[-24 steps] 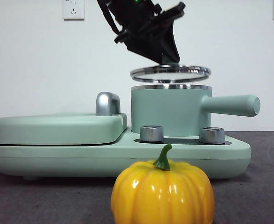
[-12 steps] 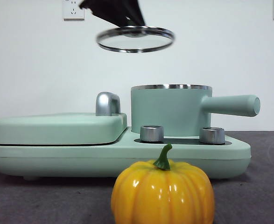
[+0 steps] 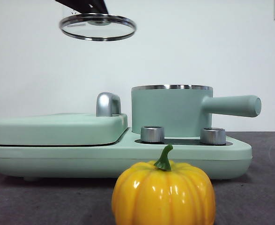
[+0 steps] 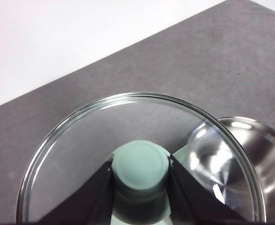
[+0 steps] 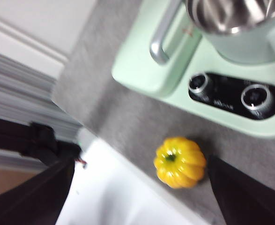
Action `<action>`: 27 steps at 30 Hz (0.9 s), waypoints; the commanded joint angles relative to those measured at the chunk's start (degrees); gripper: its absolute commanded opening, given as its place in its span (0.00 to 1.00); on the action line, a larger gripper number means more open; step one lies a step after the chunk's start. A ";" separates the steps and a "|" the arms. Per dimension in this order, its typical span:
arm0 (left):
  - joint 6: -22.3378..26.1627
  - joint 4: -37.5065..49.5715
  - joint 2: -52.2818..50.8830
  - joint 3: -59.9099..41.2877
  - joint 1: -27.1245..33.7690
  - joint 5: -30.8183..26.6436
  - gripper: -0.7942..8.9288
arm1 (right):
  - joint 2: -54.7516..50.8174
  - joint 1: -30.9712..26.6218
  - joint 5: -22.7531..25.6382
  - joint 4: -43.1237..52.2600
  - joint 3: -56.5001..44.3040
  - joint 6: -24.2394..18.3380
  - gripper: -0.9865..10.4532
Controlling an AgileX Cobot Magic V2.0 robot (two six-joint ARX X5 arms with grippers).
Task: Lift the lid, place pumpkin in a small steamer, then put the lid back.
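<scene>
My left gripper (image 4: 141, 176) is shut on the mint-green knob of the glass lid (image 4: 81, 154), which hangs high at the upper left of the front view, lid (image 3: 98, 26), tilted slightly, well clear of the pot. The small steamer (image 3: 171, 110) stands uncovered on the appliance, its steel inside showing as steamer (image 4: 249, 154) and steamer (image 5: 231, 18). On the grey table in front sits the yellow pumpkin (image 3: 163, 193) with its green stem, also seen from above, pumpkin (image 5: 180, 161). High above it, my right gripper (image 5: 142, 187) is open and holds nothing.
The mint-green appliance base (image 3: 57, 154) carries a flat griddle cover (image 3: 57, 129) with a chrome handle (image 3: 107, 104) on its left half and two steel dials (image 3: 152, 134) in front of the pot. The pot's long handle (image 3: 233, 105) sticks out to the right.
The left gripper has carried the lid from just above the pot's rim upward and to the left. Pumpkin and pot have not moved.
</scene>
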 commanded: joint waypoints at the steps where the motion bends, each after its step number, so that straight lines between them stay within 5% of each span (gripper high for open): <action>1: 0.39 0.94 -0.76 2.21 0.96 0.22 0.10 | 3.58 5.66 4.37 0.61 0.90 1.29 0.48; 14: 0.39 -1.97 -1.09 2.21 5.53 0.24 0.10 | 23.93 31.06 22.58 4.96 0.90 6.56 0.50; 27: 0.37 -1.95 -1.09 2.21 6.27 0.24 0.10 | 37.70 38.97 27.54 10.08 1.46 5.68 0.59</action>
